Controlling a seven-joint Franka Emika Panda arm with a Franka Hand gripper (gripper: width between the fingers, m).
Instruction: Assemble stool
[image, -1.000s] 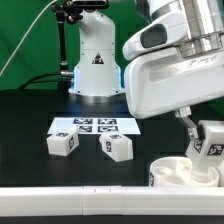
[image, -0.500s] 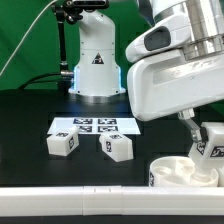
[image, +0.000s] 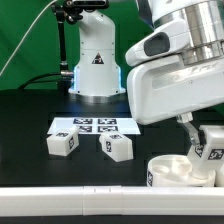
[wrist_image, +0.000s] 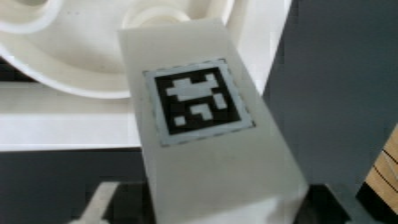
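My gripper (image: 195, 131) is shut on a white blocky stool leg (image: 210, 143) at the exterior view's right and holds it tilted against the round white seat (image: 178, 171). In the wrist view the held leg (wrist_image: 199, 110) fills the middle, its square tag facing the camera, with the seat's ring (wrist_image: 107, 55) behind it. My gripper (wrist_image: 214, 205) clamps the leg's near end, and one fingertip (wrist_image: 102, 196) shows on each side of it. Two loose tagged legs (image: 63, 142) (image: 116, 147) lie on the black table left of the seat.
The marker board (image: 95, 126) lies flat behind the two loose legs. A long white bar (image: 70, 199) runs along the table's front edge. The white robot base (image: 95, 60) stands at the back, in front of a green backdrop.
The arm has lowered slightly with the leg in the gripper, bringing the leg closer to the seat. The loose legs have not moved.
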